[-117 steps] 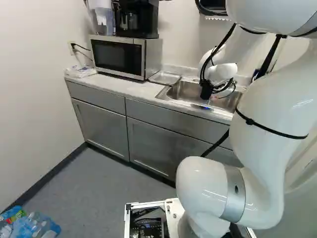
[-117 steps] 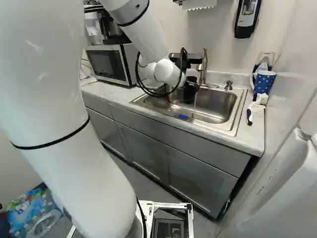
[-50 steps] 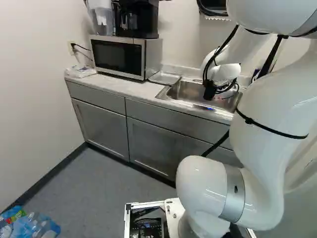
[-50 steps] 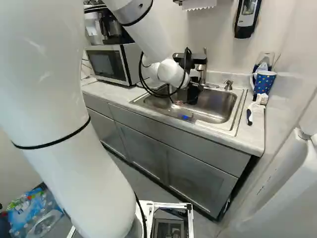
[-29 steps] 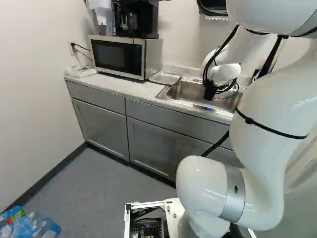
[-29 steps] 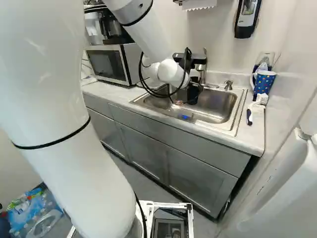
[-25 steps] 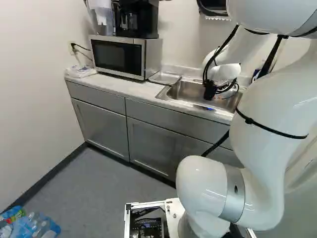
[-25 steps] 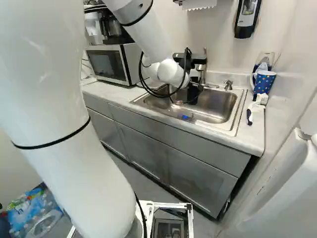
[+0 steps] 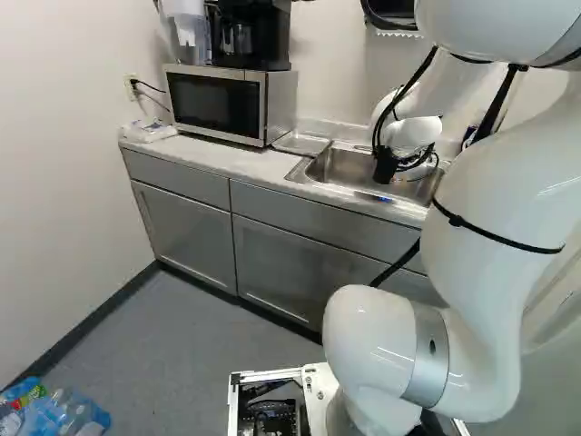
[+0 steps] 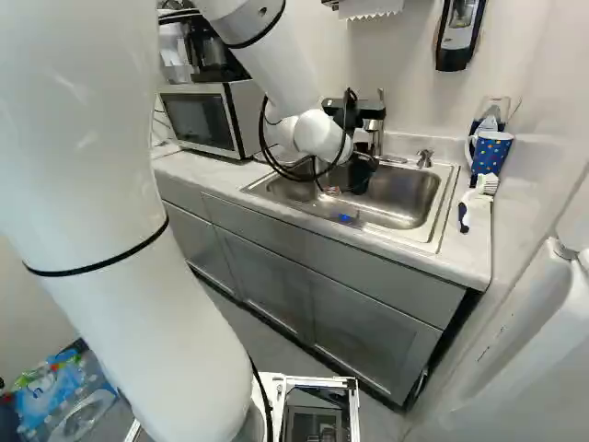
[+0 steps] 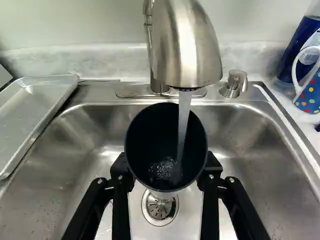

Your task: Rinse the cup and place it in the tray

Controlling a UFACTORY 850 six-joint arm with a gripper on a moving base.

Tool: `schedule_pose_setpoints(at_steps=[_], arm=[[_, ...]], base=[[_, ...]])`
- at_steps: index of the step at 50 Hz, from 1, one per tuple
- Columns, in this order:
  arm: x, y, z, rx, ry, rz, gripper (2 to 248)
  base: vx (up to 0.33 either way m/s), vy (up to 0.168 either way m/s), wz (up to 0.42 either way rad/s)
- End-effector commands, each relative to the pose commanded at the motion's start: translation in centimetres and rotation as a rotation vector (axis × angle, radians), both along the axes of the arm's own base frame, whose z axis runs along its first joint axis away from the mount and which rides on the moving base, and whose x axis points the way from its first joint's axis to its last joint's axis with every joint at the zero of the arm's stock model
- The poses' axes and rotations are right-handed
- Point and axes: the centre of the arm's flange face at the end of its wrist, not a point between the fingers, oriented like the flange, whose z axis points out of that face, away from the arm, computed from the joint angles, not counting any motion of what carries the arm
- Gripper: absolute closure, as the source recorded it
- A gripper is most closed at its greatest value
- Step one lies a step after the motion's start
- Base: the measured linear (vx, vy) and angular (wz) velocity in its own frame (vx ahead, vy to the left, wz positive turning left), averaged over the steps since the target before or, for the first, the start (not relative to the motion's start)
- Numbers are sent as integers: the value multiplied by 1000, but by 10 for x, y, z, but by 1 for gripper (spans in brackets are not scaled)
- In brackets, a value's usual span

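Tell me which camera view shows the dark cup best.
The wrist view: it looks into the cup, with water falling inside. The right base view shows only its small dark side at the sink; in the left base view I cannot tell it from the gripper.

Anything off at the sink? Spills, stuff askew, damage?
Nothing stands out. Faucet stream lands inside the dark cup, which the gripper holds over the sink. No spill visible on the counter. Tray lies beside the sink, polka-dot mug stands upright. No visible damage.
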Motion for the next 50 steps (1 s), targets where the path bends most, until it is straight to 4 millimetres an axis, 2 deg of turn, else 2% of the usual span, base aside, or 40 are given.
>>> schedule_pose_setpoints(at_steps=[50], arm=[[1, -5, 0, 0, 0, -8, 124]], base=[[0, 0, 0]])
